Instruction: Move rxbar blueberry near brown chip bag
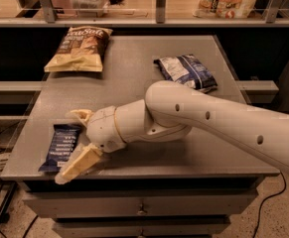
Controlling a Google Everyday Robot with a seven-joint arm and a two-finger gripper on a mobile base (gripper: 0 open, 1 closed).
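The rxbar blueberry (60,146) is a small flat navy bar with white text, lying at the front left of the grey table (134,88). My gripper (73,140) reaches in from the right and is open, one finger (81,114) behind the bar's far end and the other finger (77,164) in front of its near end, so the bar lies between them. The brown chip bag (78,48) lies at the table's far left corner, well away from the bar.
A blue-and-white bag (185,72) lies at the far right of the table. A shelf rail (134,21) with containers runs behind the table. The bar lies close to the table's front left edge. Drawers sit below the table top.
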